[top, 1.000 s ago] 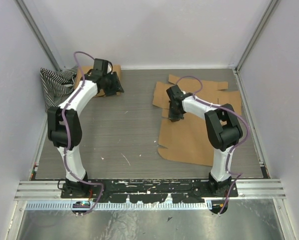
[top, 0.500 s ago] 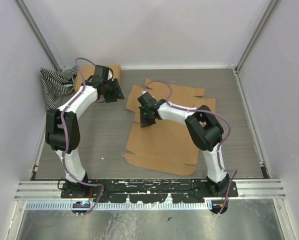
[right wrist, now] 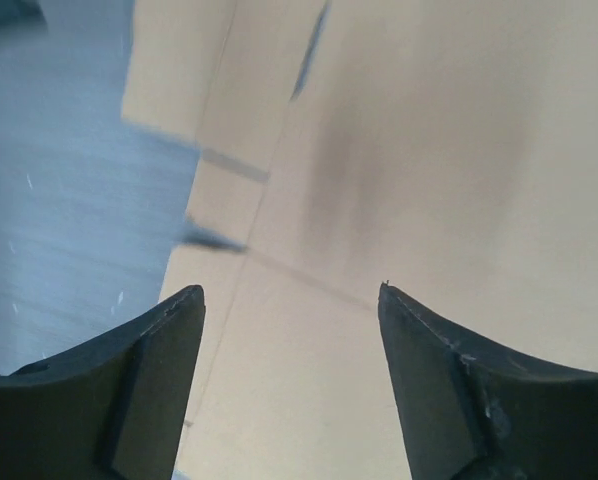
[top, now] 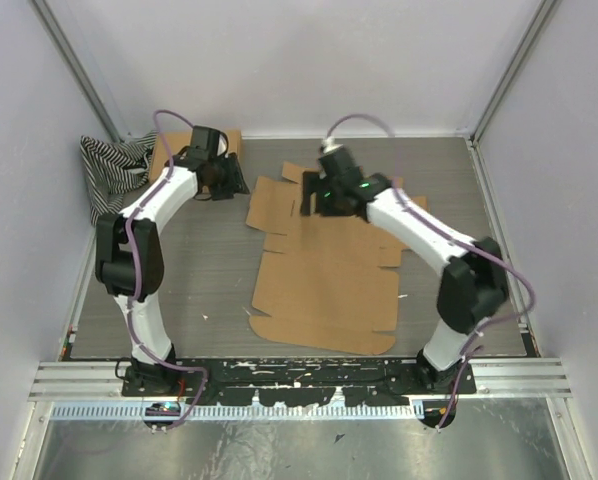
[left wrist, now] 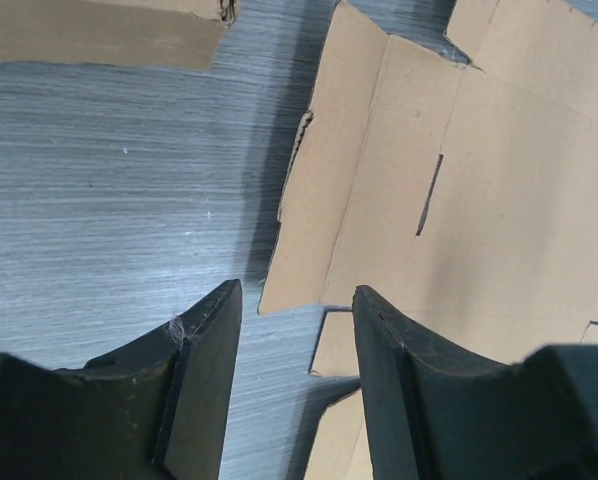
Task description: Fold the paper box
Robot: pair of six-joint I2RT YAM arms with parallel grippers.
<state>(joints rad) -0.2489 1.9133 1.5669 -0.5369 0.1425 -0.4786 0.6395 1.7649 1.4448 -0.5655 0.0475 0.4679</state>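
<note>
The grey table [top: 199,270] is seen from above, with both arms reaching across it. The paper box [top: 329,280], an unfolded flat cardboard sheet with flaps and slots, is laid about the middle of the table, slightly to the right. A striped cloth [top: 109,170] is bunched in the far left corner, and a smaller cardboard piece [top: 231,138] is found just beside it at the far edge. The right gripper [right wrist: 291,292] is held above the far part of the sheet, its jaws spread wide with nothing between them. The left gripper [left wrist: 297,295] is poised by the sheet's far left flap, its jaws partly parted, and nothing is gripped.
</note>
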